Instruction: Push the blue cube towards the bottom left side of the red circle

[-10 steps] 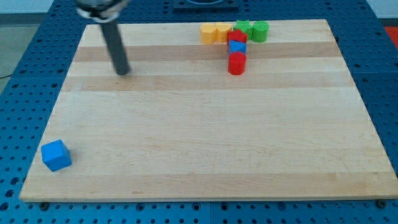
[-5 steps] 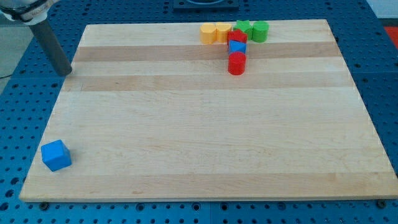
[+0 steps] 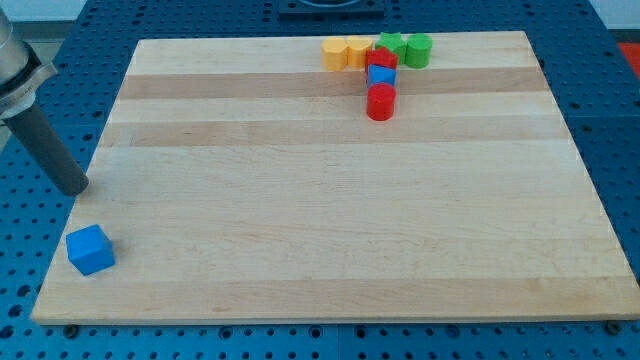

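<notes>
Blue cube (image 3: 90, 250) sits at the wooden board's (image 3: 330, 220) bottom-left corner, well apart from the red cylinder (image 3: 381, 102) near the view's top. My tip (image 3: 76, 188), a bare gripperless rod, stands just behind the cube, apart. No writing shows.

Nothing here can be read. The wooden board (image 3: 330, 200) bears no lettering or numbers. The coloured blocks carry no labels or marks either.
</notes>
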`<control>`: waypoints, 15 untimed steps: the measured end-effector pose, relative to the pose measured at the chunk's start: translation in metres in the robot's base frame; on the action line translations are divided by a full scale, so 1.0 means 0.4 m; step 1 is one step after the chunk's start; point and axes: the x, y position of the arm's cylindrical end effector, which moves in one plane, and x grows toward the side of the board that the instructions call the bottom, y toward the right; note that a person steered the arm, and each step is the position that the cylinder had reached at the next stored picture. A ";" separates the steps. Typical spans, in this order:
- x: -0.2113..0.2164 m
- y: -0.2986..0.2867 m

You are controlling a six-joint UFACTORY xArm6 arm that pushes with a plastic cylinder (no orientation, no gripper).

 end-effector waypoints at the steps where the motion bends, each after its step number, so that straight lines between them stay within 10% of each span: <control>1: 0.008 0.000; 4: 0.218 0.000; 12: 0.186 0.780; 15: 0.206 0.711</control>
